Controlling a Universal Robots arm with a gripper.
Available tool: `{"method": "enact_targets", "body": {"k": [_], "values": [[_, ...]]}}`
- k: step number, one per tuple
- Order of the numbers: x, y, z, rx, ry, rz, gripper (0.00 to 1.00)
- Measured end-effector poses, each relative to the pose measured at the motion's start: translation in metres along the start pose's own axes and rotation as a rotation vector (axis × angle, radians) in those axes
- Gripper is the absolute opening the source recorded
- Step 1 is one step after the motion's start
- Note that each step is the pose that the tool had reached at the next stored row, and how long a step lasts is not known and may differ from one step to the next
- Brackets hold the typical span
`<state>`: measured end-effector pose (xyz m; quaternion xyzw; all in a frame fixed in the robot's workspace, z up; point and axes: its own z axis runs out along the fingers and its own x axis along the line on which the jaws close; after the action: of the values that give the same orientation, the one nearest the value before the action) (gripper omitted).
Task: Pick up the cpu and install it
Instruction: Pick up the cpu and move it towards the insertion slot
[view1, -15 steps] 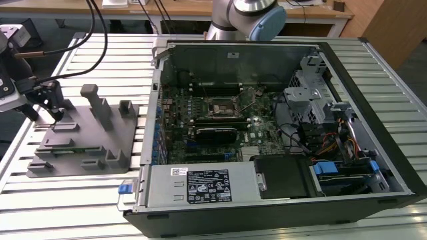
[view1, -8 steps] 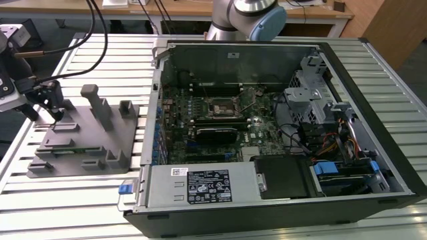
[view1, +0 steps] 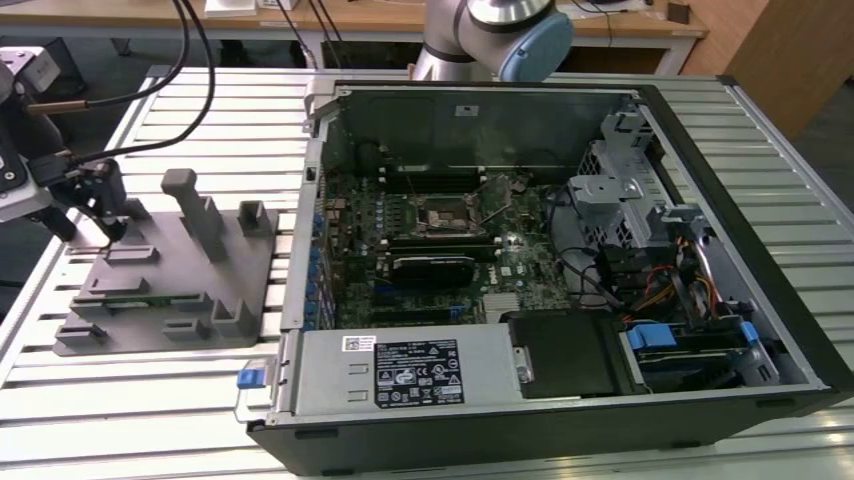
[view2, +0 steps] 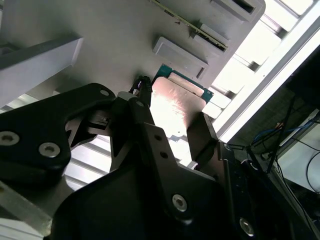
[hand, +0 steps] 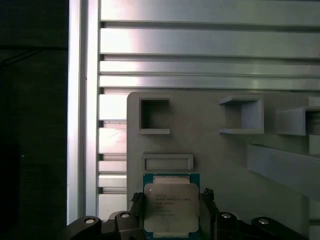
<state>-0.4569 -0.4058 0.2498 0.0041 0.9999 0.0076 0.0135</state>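
Over grey fixture (hand: 225, 150): printed cpu (hand: 171, 205) between jaws

Soft, even light covers the ribbed silver aluminium table (view1: 147, 410) in the exterior view. In the second wrist view, glare whitens the shiny silver square cpu (view2: 175, 107).

silver-topped cpu (hand: 171, 207), green-edged, held in the jaws

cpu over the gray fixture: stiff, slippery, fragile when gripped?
Probably stiff: the cpu is a flat chip with a metal lid. That lid glares in the second wrist view, so likely slippery. Its thin green edge may chip; held in the jaws, it shouldn't roll.
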Motion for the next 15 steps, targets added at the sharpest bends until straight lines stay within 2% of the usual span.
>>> {"method": "enact_targets", "body": {"k": [9,15], "values": [[-0.0001,0.0001,-0.0035,0.0001,0.0001,0.000,0.53],[-0.0002,0.0001,-0.0085,0.0000,-0.0001,0.000,0.53]]}}
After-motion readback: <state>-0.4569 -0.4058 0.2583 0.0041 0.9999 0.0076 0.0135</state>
